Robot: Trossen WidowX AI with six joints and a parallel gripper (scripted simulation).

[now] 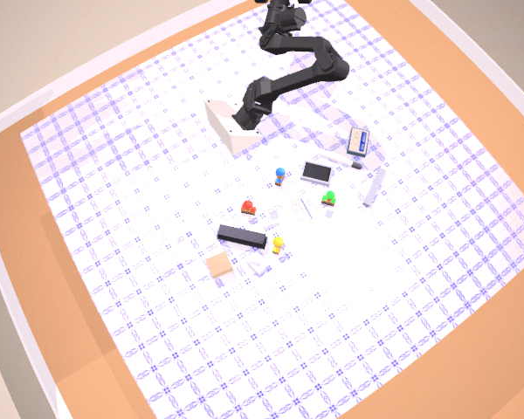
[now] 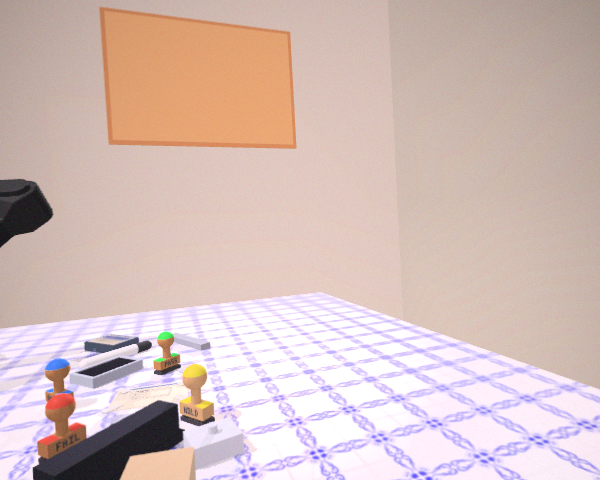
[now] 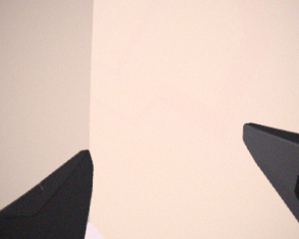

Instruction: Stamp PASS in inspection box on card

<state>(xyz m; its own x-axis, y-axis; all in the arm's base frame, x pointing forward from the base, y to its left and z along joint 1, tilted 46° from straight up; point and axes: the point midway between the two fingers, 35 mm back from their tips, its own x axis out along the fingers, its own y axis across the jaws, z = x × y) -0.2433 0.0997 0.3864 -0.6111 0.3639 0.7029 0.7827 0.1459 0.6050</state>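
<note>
One grey tray (image 1: 316,182) (image 2: 118,375), black pad (image 1: 317,171) (image 2: 107,367) inside.

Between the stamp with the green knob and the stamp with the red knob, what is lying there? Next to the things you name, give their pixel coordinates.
The card (image 1: 299,210) (image 2: 148,396) lies between the green-knobbed stamp (image 1: 329,198) (image 2: 166,353) and the red-knobbed stamp (image 1: 248,208) (image 2: 61,424); the top view shows this.

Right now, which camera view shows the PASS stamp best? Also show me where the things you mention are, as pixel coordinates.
The exterior view: the green-topped wooden PASS stamp (image 1: 329,196) (image 2: 166,352) stands upright there, its lettering, handle and dark base all visible. The top view shows mainly its round green knob from above, beside the card, with no readable word. The wrist view does not show it.
</note>
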